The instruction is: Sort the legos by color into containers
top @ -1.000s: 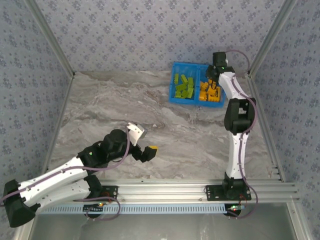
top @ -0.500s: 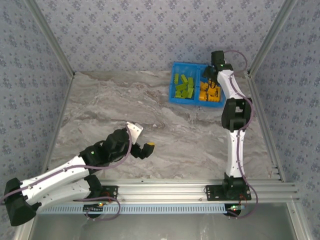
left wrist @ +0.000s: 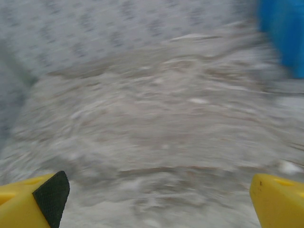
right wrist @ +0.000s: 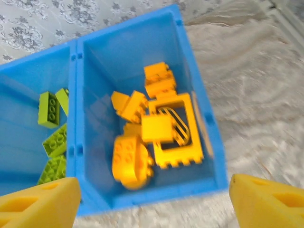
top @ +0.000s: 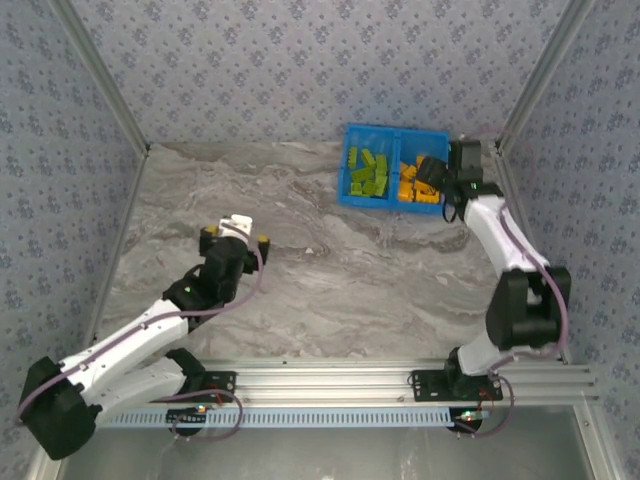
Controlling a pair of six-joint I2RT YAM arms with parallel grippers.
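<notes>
Patterned grey-blue walls (top: 300, 60) enclose a marbled grey desk (top: 330, 270). At left, my left hand (top: 235, 236) hovers over bare desk, spread wide with nothing between its tips. Right of centre, at the far edge, is the blue bin (top: 395, 128). Its left compartment holds the green legos (top: 368, 172). Its right holds the orange legos (right wrist: 156, 127), including an open frame (right wrist: 178, 154) and a round piece (right wrist: 128, 161). My right hand (top: 432, 172) hangs by that right compartment, wide and empty. Compared with a second ago, the left hand has swung from the near middle toward the left, and the right arm has folded rightward.
</notes>
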